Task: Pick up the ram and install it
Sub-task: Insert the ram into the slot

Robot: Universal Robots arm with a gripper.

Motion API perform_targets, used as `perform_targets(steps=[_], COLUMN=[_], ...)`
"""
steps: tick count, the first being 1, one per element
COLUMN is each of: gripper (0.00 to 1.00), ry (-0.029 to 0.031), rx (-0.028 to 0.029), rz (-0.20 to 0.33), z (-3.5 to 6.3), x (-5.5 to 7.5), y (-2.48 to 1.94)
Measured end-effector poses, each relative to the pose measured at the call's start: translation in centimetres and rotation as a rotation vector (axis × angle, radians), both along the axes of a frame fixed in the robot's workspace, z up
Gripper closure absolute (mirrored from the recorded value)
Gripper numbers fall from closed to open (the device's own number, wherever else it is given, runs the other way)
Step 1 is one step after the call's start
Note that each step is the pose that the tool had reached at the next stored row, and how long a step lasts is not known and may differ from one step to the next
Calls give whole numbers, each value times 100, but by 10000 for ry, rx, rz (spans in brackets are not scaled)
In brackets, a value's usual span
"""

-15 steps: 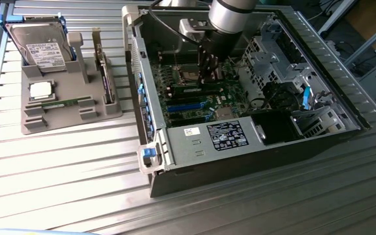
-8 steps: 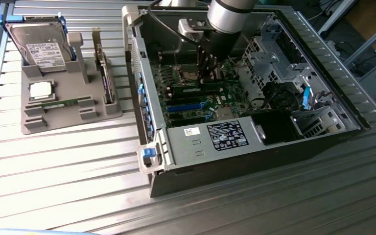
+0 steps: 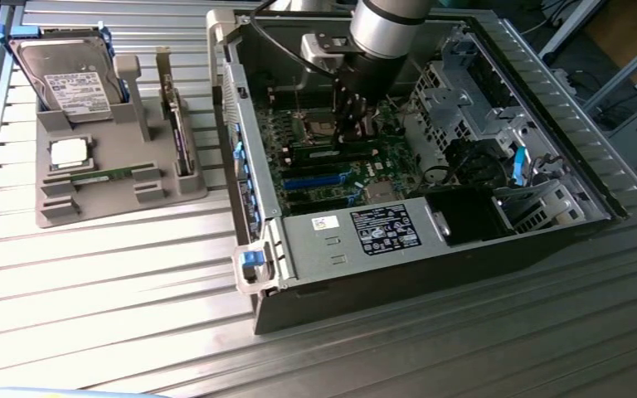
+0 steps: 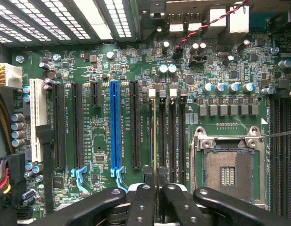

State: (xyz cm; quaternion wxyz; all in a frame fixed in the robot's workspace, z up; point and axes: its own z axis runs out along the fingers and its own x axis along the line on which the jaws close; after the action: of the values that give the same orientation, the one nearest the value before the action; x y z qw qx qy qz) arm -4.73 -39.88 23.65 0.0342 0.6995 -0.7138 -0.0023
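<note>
Jaws were pressed together on the ram (image 4: pixel 155 136), pinching it near the middle, so the stick showed edge-on as a thin pale line running away from the fingertips (image 4: pixel 144 195). The ram stood upright along 1 of the black memory slots (image 4: pixel 176 136), between the blue expansion slot (image 4: pixel 115 127) and the CPU socket (image 4: pixel 228 174). Its lower edge looked to be at or in the slot; cannot tell whether it was pushed fully home or the end latches had snapped.

In the exterior view the arm (image 3: pixel 391 29) reached straight down into the open computer case (image 3: pixel 330 249), jaws low over the motherboard (image 4: pixel 103 70).

On the exterior view's left a grey parts tray (image 3: pixel 119 199) sat on the slatted tabletop (image 3: pixel 97 290), holding a hard drive (image 3: pixel 70 75) and 1 other green stick (image 3: pixel 106 175) lying flat, well apart from the case.

Progress, as a judgement: pick-up done, ram carried to the board and lined up with its slot. Left: confirmed seating and letting go. Install looked late-stage, not finished.
</note>
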Motion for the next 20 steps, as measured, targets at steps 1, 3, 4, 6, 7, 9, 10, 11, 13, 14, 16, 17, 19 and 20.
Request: perform_targets(steps=[1,3,4,6,7,9,10,11,13,14,16,17,19,20], gripper=[87,87,87,87,87,87,87,87,87,87,87,87,87,87], ry=[1,1,1,1,0,1,1,0,0,0,-1,0,0,0], rx=[-2,-4,-3,11,26,40,49,56,62,63,65,64,64,64], rz=[58,119,125,268,372,372,374,372,372,372,373,368,364,359], z=[1,2,2,3,3,3,2,1,1,1,1,0,0,0], x=[0,0,0,0,-1,-1,-1,-3,-36,-39,-41,-42,-41,-42], y=[0,0,0,0,0,0,-4,-12,-16,-16,-17,-22,-31,-41])
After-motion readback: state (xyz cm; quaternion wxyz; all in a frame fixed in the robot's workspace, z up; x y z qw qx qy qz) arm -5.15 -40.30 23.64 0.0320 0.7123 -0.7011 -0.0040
